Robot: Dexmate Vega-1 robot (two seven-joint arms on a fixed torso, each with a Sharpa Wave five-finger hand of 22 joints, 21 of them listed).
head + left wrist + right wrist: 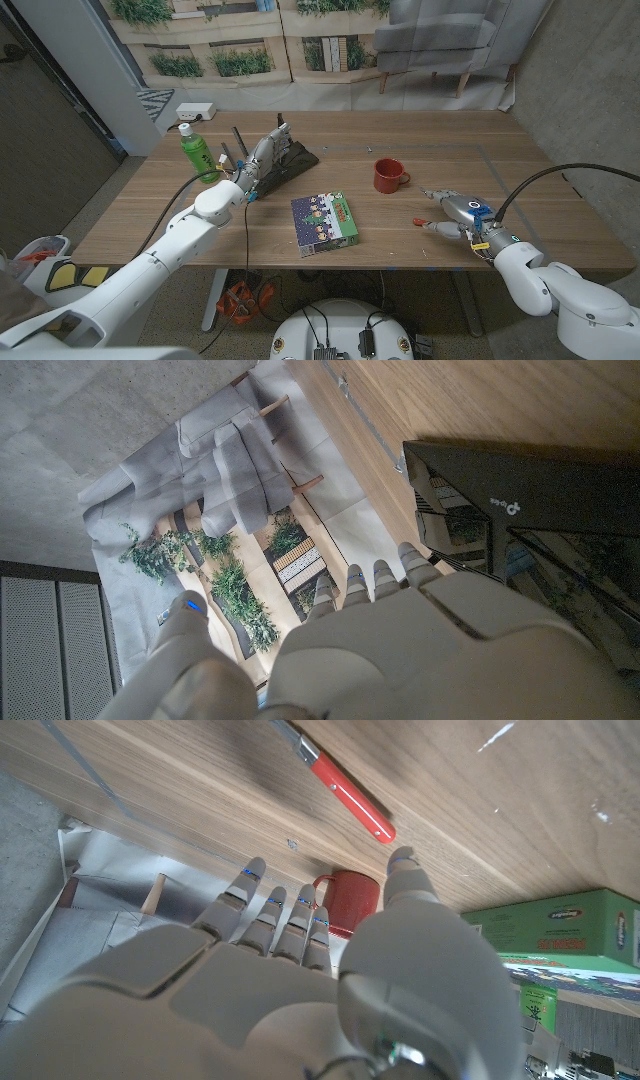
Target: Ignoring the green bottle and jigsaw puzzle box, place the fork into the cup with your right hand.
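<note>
The fork [345, 790], red-handled, lies on the wooden table [420, 140] just beside the right hand [455, 214], whose fingers [270, 910] are spread and hold nothing. The red cup [388, 175] stands upright near them, farther in on the table. The jigsaw puzzle box [325, 221] lies at the table's middle, the green bottle [196, 152] stands at its far left. The left hand [262, 160] sits against a black router [520, 500]; it grips nothing. Behind the table hangs a printed backdrop [250, 40] of plants and a grey armchair.
</note>
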